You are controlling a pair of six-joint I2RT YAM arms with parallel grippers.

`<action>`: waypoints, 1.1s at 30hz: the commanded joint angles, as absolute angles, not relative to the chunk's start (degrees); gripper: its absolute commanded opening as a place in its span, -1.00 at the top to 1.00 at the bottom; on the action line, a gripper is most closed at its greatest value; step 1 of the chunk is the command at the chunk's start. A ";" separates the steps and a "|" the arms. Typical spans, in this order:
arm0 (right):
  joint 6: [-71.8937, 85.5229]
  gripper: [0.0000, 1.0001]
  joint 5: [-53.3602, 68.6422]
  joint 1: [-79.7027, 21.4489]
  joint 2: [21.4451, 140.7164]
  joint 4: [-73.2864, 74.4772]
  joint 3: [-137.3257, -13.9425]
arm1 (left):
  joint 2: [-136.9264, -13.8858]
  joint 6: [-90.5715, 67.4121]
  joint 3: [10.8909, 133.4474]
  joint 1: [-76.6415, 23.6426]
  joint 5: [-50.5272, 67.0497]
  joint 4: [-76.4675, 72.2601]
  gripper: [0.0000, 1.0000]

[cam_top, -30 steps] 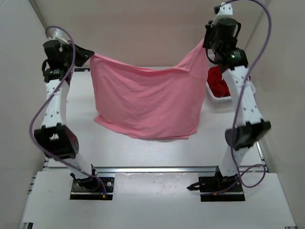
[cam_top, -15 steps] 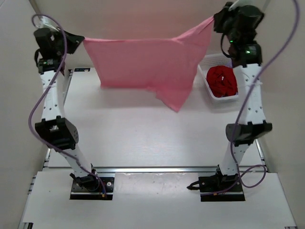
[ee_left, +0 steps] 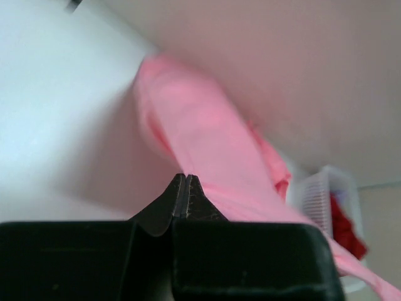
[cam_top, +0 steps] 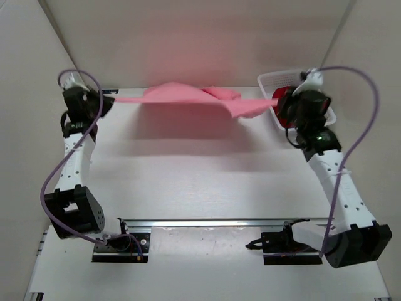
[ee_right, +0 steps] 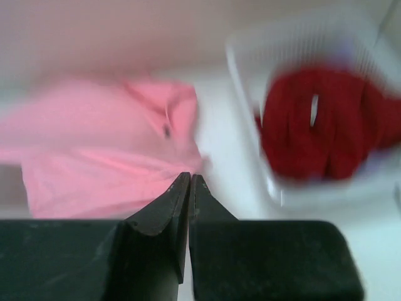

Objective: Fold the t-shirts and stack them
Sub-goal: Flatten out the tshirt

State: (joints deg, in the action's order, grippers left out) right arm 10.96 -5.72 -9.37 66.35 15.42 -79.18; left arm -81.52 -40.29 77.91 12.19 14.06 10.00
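- The pink shirt (cam_top: pixel 188 100) hangs stretched almost flat, high over the far side of the table (cam_top: pixel 200 169), and is bunched and wrinkled toward its right end.
- The left gripper (cam_top: pixel 111 98) is pinched tight on its left edge.
- The right gripper (cam_top: pixel 276 100) is clamped on its right edge.
- The red shirt (ee_right: pixel 326 122) lies crumpled in the basket (cam_top: pixel 270 80), far right.

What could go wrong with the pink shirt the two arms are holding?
The soft pink t-shirt bunches in its middle, so it may land wrinkled.
The right gripper holds its corner right beside the white mesh plastic basket; cloth could snag the rim.
The left gripper pinches only an edge, which might slip.
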 commanded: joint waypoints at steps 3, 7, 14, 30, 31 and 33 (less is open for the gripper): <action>17.39 0.99 -9.66 -12.47 59.16 17.83 -54.52 | -67.17 -34.89 57.95 10.81 3.09 10.37 1.00; 20.65 0.99 -7.30 -15.20 54.77 22.22 -40.71 | -58.72 -35.85 40.74 13.09 2.20 10.98 1.00; 25.84 1.00 5.10 -14.15 43.53 34.35 -34.37 | -49.85 -31.47 28.93 12.21 4.48 18.62 1.00; 24.52 1.00 6.33 -16.96 58.77 23.04 -42.79 | -55.72 -39.02 27.43 16.17 13.00 14.59 1.00; 24.00 1.00 5.72 -16.88 60.97 22.77 -43.93 | -56.59 -38.85 26.90 16.35 12.75 14.59 1.00; 23.29 0.99 5.88 -16.08 61.79 21.80 -44.39 | -55.47 -38.67 26.29 16.09 11.70 13.63 1.00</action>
State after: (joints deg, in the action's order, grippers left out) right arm 25.65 5.65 -16.78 61.10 28.12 -41.28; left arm -56.55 -37.93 27.40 15.81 11.20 16.10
